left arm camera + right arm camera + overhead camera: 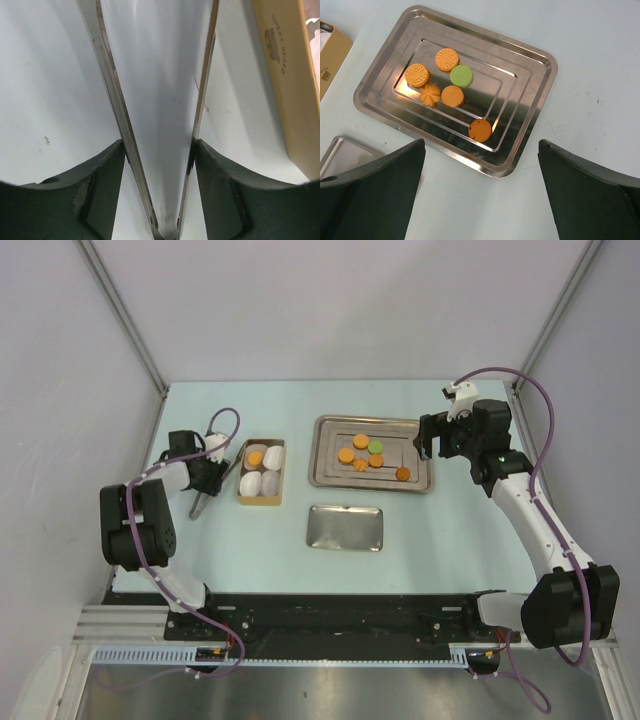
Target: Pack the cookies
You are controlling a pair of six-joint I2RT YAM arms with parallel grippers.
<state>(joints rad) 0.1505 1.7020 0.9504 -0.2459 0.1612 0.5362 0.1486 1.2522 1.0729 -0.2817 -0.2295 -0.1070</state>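
Note:
Several cookies lie on the large steel tray (325,455): orange ones (346,455) and a green one (376,447). The right wrist view shows them too: orange discs (447,59), a green one (461,76) and a darker one (480,130). One orange cookie (255,457) sits in the tan box (243,498) among white paper cups (270,482). My left gripper (206,478) is part open around steel tongs (198,504) left of the box; the tong arms (112,95) run between my fingers (95,195). My right gripper (430,436) is open and empty over the tray's right edge.
A small empty steel tray (345,528) lies in front of the large one; its corner shows in the right wrist view (340,150). The box side (295,90) is close on the right of the tongs. Walls enclose the table at the back and both sides.

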